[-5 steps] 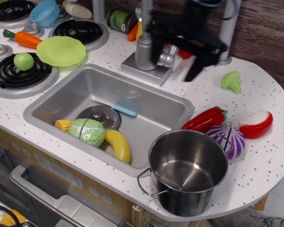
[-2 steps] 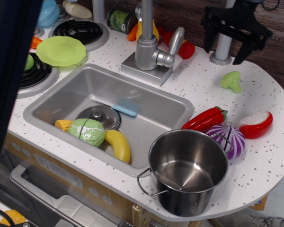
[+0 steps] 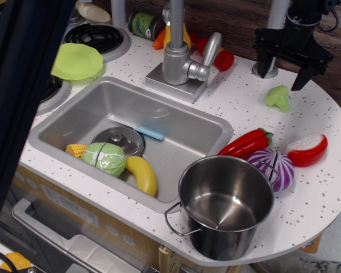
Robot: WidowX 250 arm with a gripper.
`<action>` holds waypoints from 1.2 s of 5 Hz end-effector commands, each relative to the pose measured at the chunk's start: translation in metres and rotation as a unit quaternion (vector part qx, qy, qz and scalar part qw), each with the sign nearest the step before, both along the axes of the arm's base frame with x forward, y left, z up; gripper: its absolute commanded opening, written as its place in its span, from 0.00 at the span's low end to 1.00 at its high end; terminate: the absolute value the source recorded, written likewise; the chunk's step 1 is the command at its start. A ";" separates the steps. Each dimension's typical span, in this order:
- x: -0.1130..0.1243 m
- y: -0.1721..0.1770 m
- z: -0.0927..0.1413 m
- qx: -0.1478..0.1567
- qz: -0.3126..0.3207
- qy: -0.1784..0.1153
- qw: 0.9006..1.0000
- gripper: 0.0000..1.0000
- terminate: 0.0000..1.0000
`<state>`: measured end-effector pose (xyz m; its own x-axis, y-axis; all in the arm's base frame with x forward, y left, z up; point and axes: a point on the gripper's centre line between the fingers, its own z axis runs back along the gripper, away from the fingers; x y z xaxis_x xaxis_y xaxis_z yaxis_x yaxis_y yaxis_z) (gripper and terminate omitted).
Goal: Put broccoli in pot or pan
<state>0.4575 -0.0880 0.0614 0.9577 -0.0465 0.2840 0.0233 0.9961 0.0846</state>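
Note:
The small pale-green broccoli (image 3: 278, 97) lies on the white speckled counter at the right, behind the red pepper. The large shiny steel pot (image 3: 225, 203) stands empty at the counter's front edge, right of the sink. My black gripper (image 3: 283, 77) hangs open just above and behind the broccoli, its two fingers spread wide on either side, holding nothing.
A red pepper (image 3: 246, 143), a purple onion (image 3: 274, 166) and a red-white piece (image 3: 307, 149) lie near the pot. The sink (image 3: 176, 122) holds a lid, cabbage (image 3: 104, 158), corn and banana. The faucet (image 3: 178, 54) stands behind it. A dark arm part (image 3: 23, 96) blocks the left side.
My gripper has moved right and a little down, ending over the broccoli. The dark arm part has spread wider across the left of the view.

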 end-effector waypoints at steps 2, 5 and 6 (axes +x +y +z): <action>0.010 0.003 -0.002 -0.020 -0.033 -0.055 0.998 1.00 0.00; 0.022 0.010 -0.024 -0.053 -0.068 -0.059 0.995 1.00 0.00; 0.026 0.012 -0.031 -0.056 -0.072 -0.071 0.993 1.00 0.00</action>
